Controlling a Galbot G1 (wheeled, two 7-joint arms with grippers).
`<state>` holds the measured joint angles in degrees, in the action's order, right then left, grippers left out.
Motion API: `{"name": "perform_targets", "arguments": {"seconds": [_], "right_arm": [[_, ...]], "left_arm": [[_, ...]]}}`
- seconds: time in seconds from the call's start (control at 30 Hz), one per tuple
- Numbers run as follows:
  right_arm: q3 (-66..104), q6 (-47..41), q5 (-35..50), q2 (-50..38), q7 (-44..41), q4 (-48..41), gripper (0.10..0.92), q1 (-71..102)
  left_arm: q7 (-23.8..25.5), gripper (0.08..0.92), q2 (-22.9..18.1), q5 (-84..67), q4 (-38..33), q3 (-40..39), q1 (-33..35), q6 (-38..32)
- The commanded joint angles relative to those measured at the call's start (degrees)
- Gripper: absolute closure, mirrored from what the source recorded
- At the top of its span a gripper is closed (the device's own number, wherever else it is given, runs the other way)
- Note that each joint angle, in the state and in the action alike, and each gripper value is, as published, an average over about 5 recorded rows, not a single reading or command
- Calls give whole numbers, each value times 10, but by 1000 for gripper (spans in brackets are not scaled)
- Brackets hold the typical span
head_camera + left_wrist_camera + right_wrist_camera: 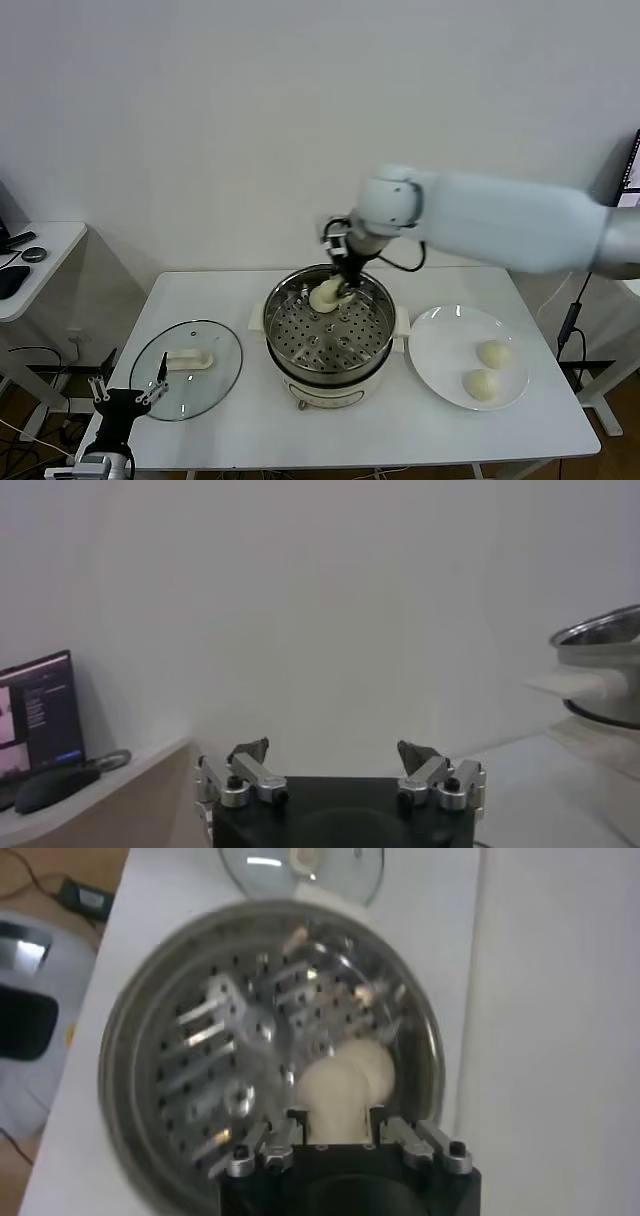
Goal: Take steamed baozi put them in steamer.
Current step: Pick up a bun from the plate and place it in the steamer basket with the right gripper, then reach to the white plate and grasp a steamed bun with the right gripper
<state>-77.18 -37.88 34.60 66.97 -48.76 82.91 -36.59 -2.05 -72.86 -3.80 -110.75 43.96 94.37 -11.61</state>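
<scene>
Surroundings: white table (250, 300) carries a glass lid (186, 368) w/ white handle, lying flat at the robot's left, and a white plate (440, 345) at its right, both just beside the steamer (329, 335), which stands at centre. Two baozi (487, 368) rest on the plate, near each other. A side desk (40, 255) w/ dark items stands further left.

Right gripper (345, 288): inside the steamer at its far rim, above the perforated tray (230, 1063). Fingers pinch one held baozi (335, 1098); a second bun (372, 1063) touches it from behind.

Left gripper (128, 393): parked well above table height, off the table's near-left corner, fingers (250, 752) spread wide, holding nothing.
</scene>
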Motion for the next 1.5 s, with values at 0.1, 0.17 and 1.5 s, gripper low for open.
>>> {"name": "perform_targets", "arguments": {"seconds": [0.1,0.17,1.5], "right_arm": [[13,-37,8,86,37,-78,626,92],[14,-37,4,91,39,-87,626,99],[9,199,-228,-313,-281,109,203,-78]], "left_arm": [[-1,177,-1,0,-1,1,-1,-1],[-1,177,-1,0,-1,3,0,-2],[1,177,6,1,4,-8,-8,-3]]}}
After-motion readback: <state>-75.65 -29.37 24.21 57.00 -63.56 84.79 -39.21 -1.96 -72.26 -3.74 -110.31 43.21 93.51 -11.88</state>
